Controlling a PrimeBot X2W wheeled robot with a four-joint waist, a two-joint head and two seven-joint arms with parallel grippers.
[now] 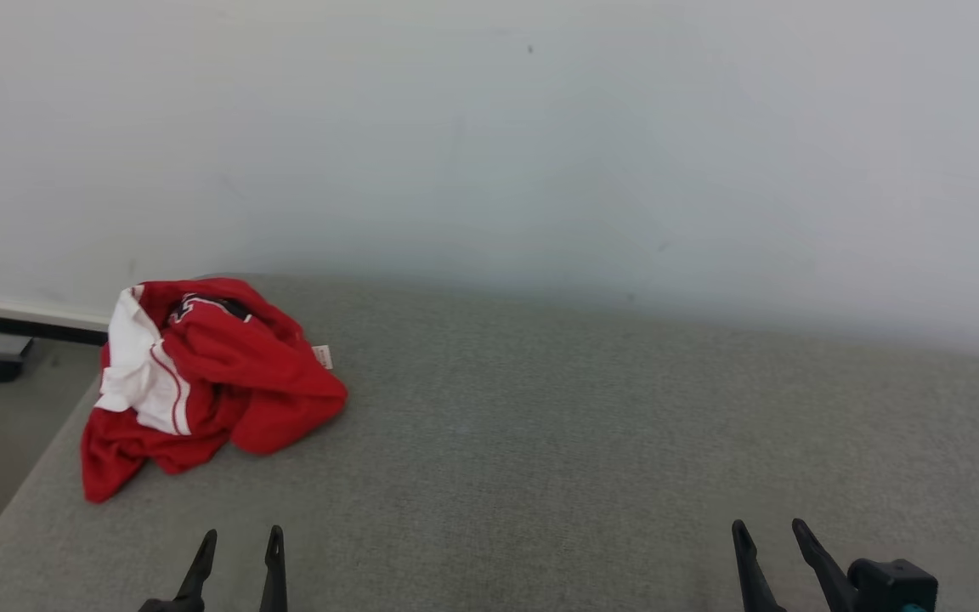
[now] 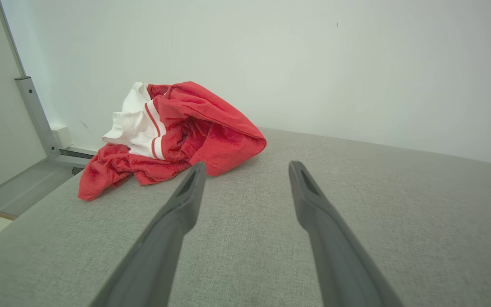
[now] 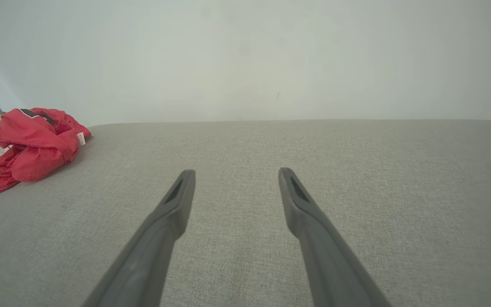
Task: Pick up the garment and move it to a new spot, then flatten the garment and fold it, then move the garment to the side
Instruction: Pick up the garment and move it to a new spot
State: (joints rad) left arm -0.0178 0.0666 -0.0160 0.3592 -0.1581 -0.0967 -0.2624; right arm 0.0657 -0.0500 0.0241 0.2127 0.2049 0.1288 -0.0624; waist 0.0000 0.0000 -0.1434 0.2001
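Crumpled red garment [image 1: 200, 382] lies ahead-left of the nearer left gripper [image 1: 239, 540], well apart from the right gripper [image 1: 768, 535]; all fingers [image 2: 181, 209] spread, empty.

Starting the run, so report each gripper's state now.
Left gripper: open, holding nothing; the red garment lies ahead of it, untouched.
Right gripper: open, holding nothing.

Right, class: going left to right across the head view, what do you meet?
Dark foot by the wall → red and white garment → right gripper. The left gripper sits below the garment, so it is left out.
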